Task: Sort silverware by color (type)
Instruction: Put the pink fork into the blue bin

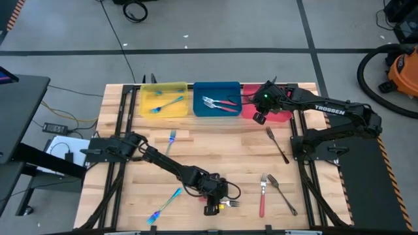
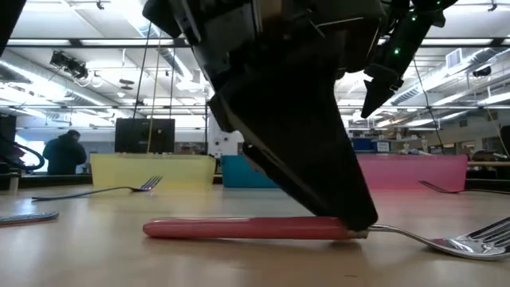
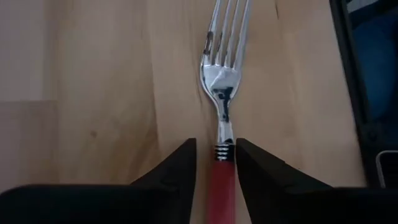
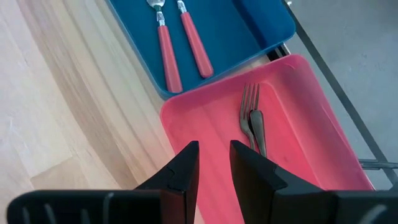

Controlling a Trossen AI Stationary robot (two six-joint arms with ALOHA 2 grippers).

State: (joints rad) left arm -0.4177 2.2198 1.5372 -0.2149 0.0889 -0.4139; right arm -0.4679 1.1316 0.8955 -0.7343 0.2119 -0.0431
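While the three trays along the far edge are only partly filled, the sort looks roughly half done. The yellow tray (image 1: pixel 163 100) at far left holds two blue-teal pieces (image 1: pixel 167 104), the blue tray (image 1: pixel 216 99) in the middle holds two red-handled pieces (image 1: pixel 220 104), and the red tray (image 4: pixel 311 118) at far right shows two dark forks (image 4: pixel 252 118) lying side by side.

Down at the near edge, the left tool (image 3: pixel 216 163) is low on the worktop (image 1: pixel 222 147), its two fingers open just wide enough to straddle a red-handled fork (image 3: pixel 221 106) right where handle meets metal. The low view has the fork lying flat on the wood, so I'd call it bracketed, not lifted. That one belongs in the blue tray.

The right tool (image 4: pixel 214 163) hovers over the near end of the red tray, fingers apart and carrying nothing.

Still loose on the worktop: a blue-teal fork (image 1: pixel 172 139) left of centre, another blue-teal piece (image 1: pixel 164 205) near left, a dark fork (image 1: pixel 276 144) right of centre, and near right a second red-handled fork (image 1: pixel 262 195) beside a dark fork (image 1: pixel 282 194). Six pieces to go by my count, this one included.
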